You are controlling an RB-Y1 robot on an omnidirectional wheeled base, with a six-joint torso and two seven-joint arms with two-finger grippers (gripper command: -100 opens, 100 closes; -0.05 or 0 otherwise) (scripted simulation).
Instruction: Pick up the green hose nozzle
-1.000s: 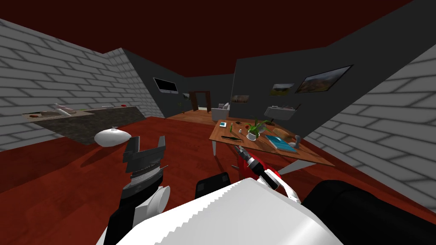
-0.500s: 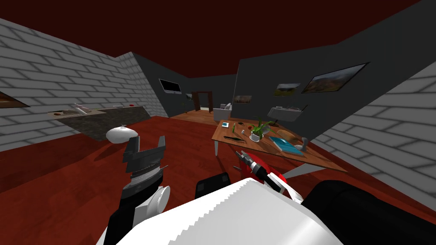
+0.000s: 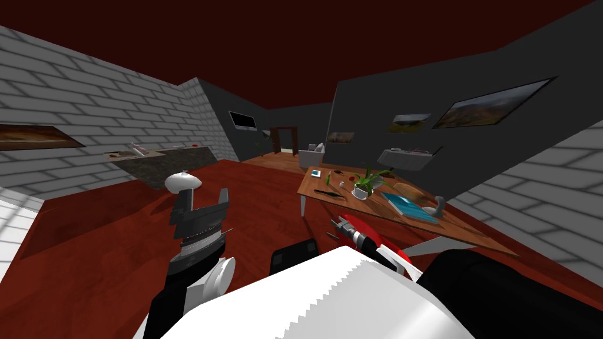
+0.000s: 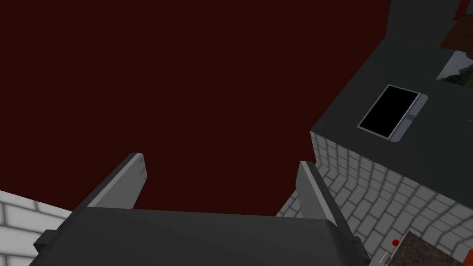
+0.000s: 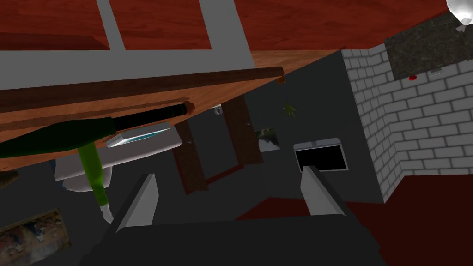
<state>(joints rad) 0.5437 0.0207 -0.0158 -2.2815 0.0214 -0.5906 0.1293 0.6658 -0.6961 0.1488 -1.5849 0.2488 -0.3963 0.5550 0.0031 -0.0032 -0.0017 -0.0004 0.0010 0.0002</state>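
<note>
A wooden table (image 3: 383, 215) stands ahead to my right. Near its far left corner a slim bright green thing (image 3: 328, 177) stands upright; I take it for the hose nozzle. The right wrist view shows it as a green stem with a pale tip (image 5: 94, 178), beyond a long dark green and black thing (image 5: 69, 131) lying at the table's edge. My right gripper (image 3: 336, 226) (image 5: 228, 194) is open, low before the table's near edge and short of both. My left gripper (image 3: 205, 195) (image 4: 221, 161) is raised at my left, open and empty.
On the table are a potted plant (image 3: 365, 185), a blue book (image 3: 407, 205), a grey figure (image 3: 439, 206) and a black slim thing (image 3: 328, 193). A white round object (image 3: 183, 181) and a dark stone counter (image 3: 162, 162) lie left. A doorway (image 3: 285, 141) is far ahead.
My base has moved: the whole head view has shifted, the table looks nearer and further right, and a picture on the left wall has come into view. Right gripper sits slightly lower.
</note>
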